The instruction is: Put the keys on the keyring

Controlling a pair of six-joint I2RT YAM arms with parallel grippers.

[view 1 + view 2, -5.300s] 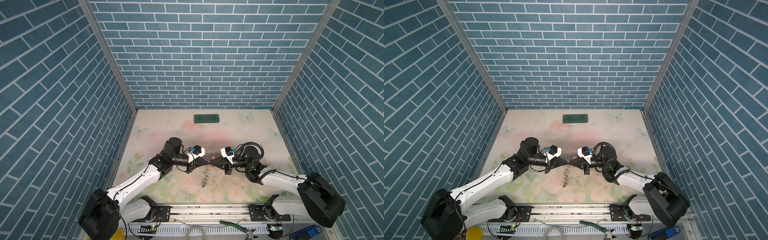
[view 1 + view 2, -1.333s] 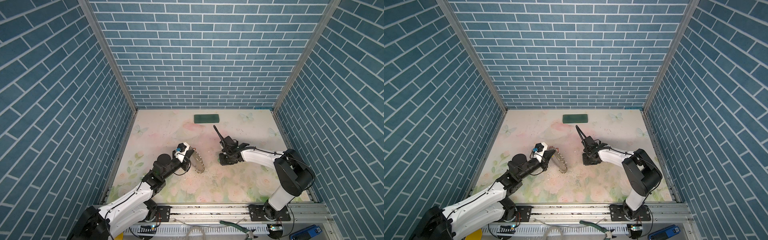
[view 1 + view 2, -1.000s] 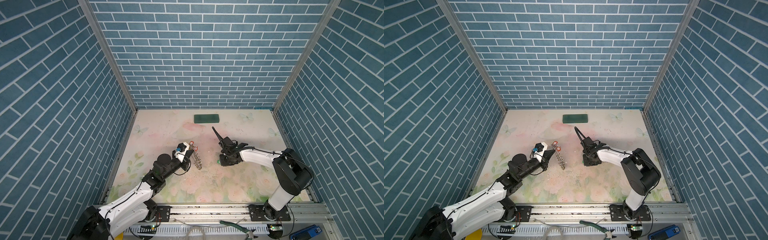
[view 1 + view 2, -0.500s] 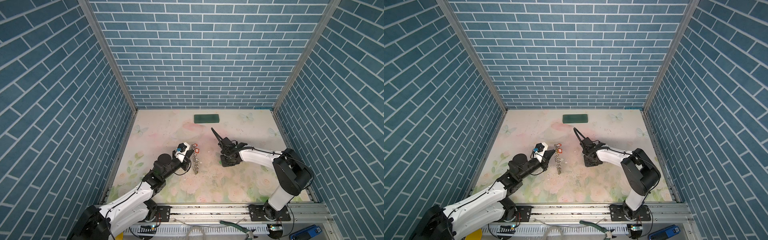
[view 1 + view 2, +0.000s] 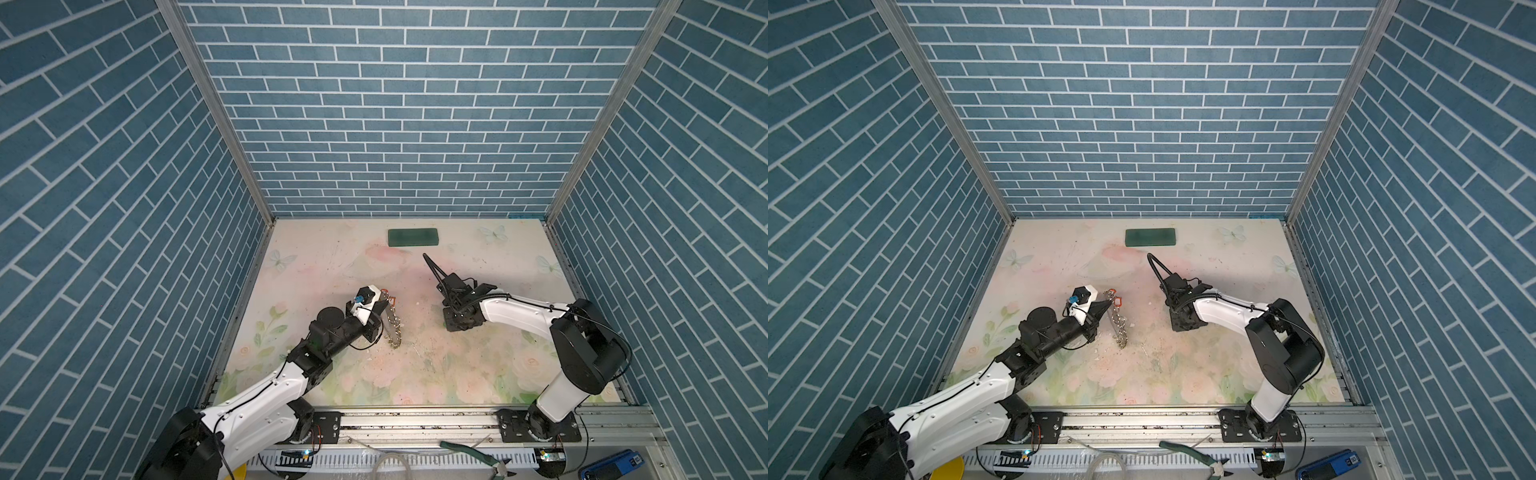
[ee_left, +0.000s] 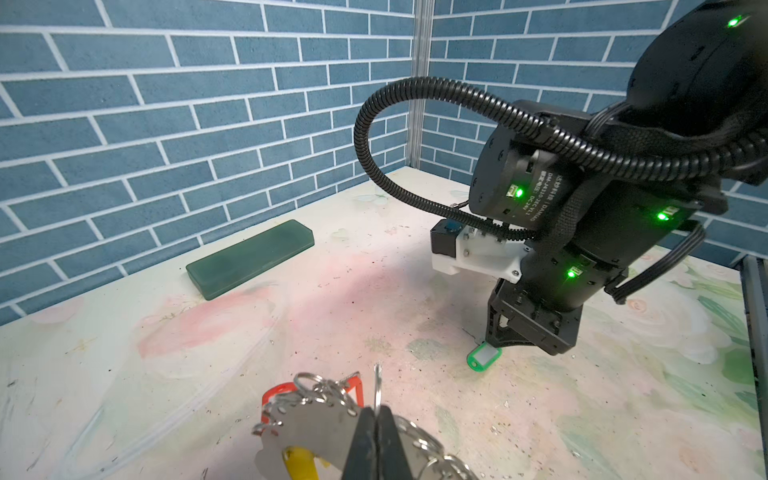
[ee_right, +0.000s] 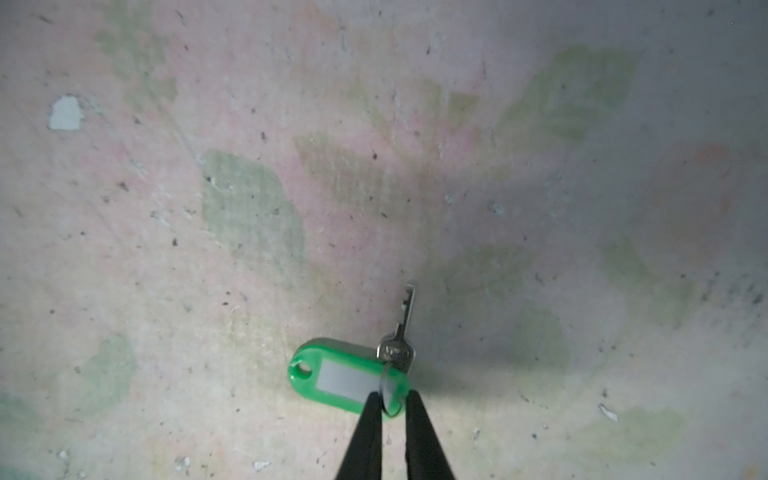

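Both top views: high at front, angled down, whole table (image 5: 332,257). Left wrist: low, facing right arm (image 6: 582,216). Right wrist: close, straight down. Wrists share green-tagged key (image 7: 345,380).

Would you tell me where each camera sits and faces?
Top views: high over the front rail, looking down toward the back wall; left arm and right arm show.
Left wrist: on the left arm, facing across the table to the block and right arm; left fingers pinch the keyring.
Right wrist: on the right arm, looking down at the table; right fingers straddle the key's ring.
Shared: both wrist views show the green tag.
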